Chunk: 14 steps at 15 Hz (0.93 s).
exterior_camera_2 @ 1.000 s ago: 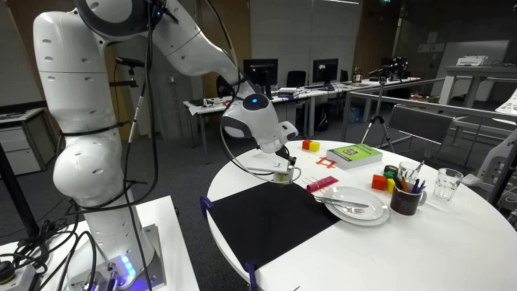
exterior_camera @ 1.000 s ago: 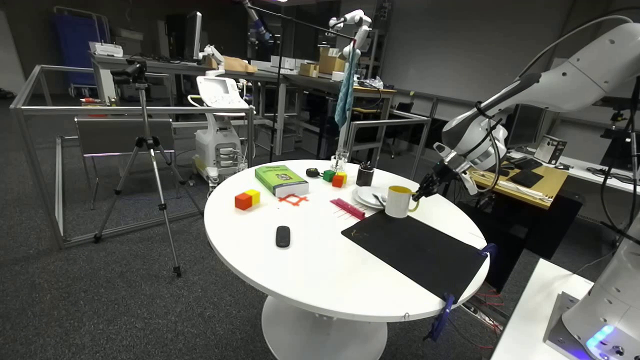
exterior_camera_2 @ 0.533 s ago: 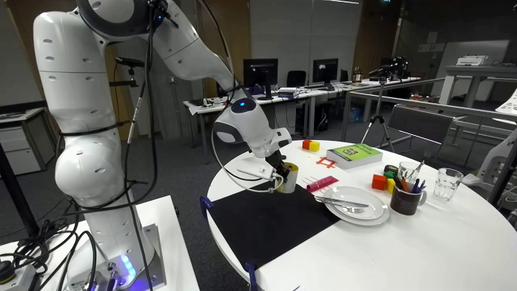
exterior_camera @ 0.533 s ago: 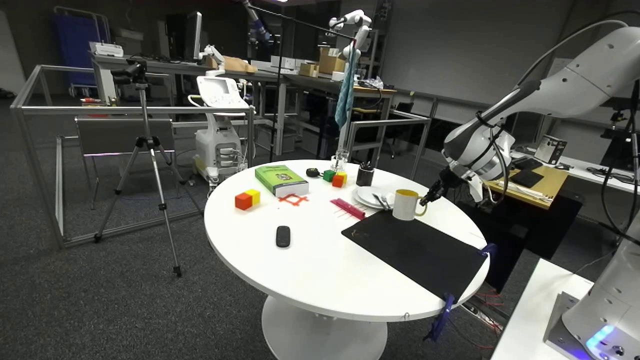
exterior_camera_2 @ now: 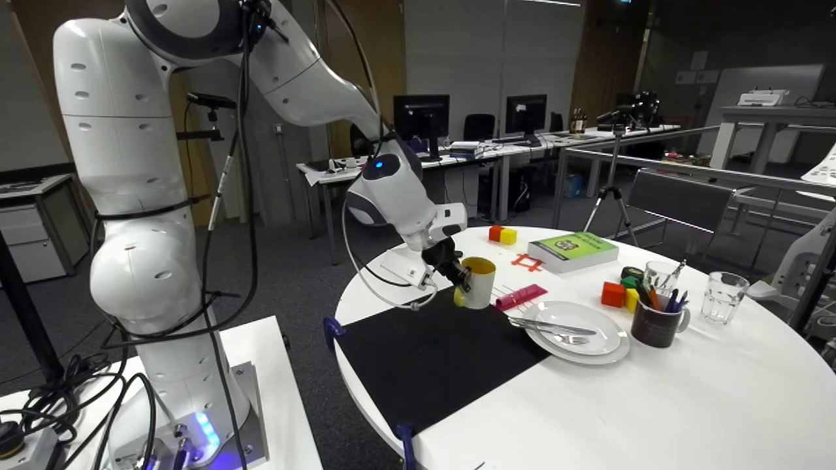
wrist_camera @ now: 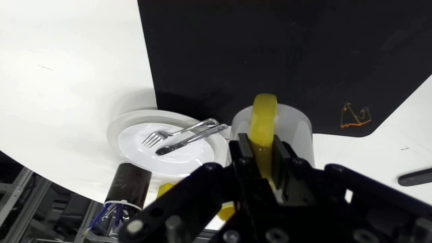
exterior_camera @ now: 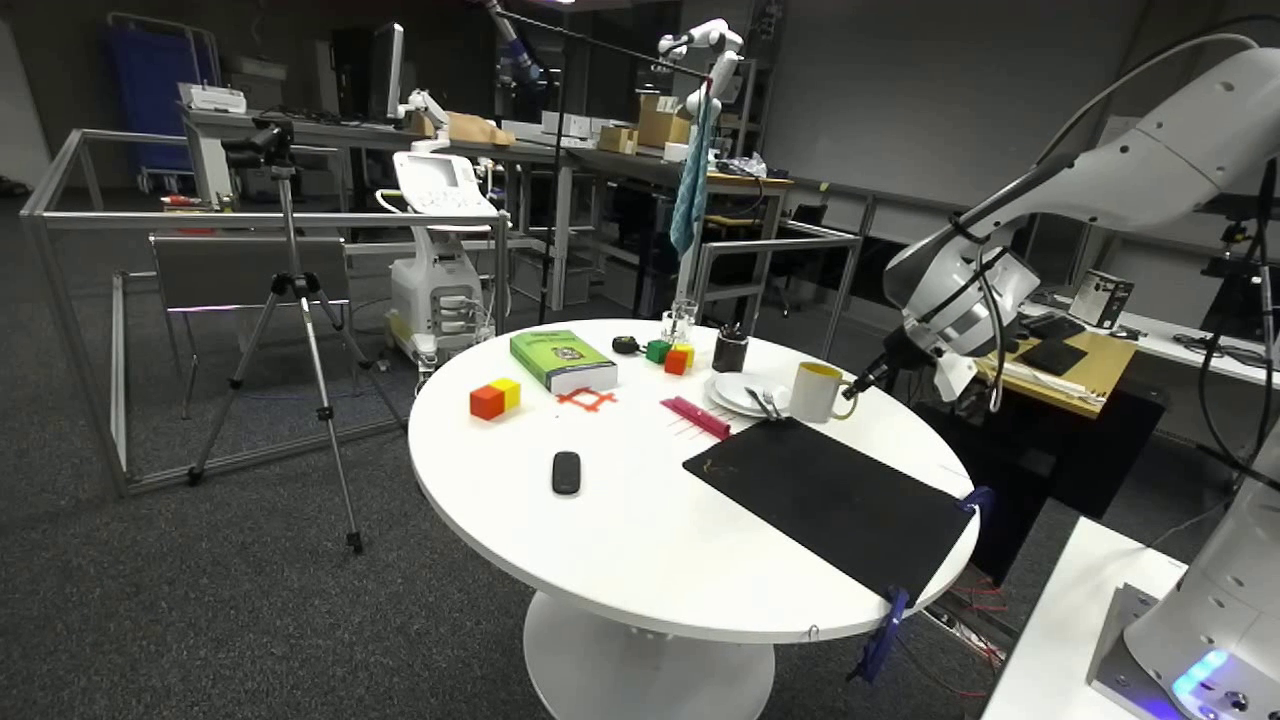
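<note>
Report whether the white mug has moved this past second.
Yes: in an exterior view, the white mug has shifted toward the picture's right, farther from the pink strip, which stayed put.

The white arm [exterior_camera_2: 134, 170] has black cables [exterior_camera_2: 244, 91], the black end effector [wrist_camera: 263, 145] seemingly silver screws [wrist_camera: 231, 236]
</note>
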{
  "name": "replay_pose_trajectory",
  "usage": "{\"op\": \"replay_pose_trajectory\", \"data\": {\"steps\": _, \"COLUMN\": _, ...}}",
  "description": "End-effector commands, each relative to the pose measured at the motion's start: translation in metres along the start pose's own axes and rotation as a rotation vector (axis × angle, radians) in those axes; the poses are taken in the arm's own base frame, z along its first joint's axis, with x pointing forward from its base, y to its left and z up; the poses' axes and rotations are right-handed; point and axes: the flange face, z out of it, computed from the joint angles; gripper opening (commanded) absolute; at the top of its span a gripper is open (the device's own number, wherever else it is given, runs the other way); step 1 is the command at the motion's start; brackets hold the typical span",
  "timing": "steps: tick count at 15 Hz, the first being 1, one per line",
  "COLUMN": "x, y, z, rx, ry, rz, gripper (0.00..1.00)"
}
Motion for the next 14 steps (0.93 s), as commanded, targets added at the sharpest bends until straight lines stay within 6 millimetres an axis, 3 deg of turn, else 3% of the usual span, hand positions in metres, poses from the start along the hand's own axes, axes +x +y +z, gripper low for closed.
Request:
{"op": "replay_pose_trajectory", "data": {"steps": 1, "x": 0.015, "y": -0.001, "z": -0.021, "rx": -0.064, "ry": 0.06, "rz": 0.06, "gripper": 0.04}}
{"op": "replay_pose_trajectory", "data": {"steps": 2, "x": 0.002, "y": 0.001, "z": -0.003, "rx": -0.026, "ry": 0.011, "rz": 0.024, "gripper": 0.04}}
{"op": "replay_pose_trajectory", "data": {"steps": 3, "x": 0.002, "y": 0.0, "z": -0.003, "rx": -0.028, "ry": 0.01, "rz": 0.024, "gripper": 0.18}}
{"op": "replay_pose_trajectory", "data": {"steps": 8, "x": -0.006, "y": -0.001, "z": 0.006, "rx": -0.024, "ry": -0.017, "rz": 0.022, "gripper": 0.18}}
{"op": "replay_pose_trajectory", "data": {"steps": 9, "x": -0.006, "y": -0.001, "z": 0.007, "rx": -0.024, "ry": -0.018, "rz": 0.022, "gripper": 0.04}}
{"op": "replay_pose_trajectory", "data": {"steps": 14, "x": -0.016, "y": -0.02, "z": 0.018, "rx": -0.031, "ry": -0.052, "rz": -0.006, "gripper": 0.04}}
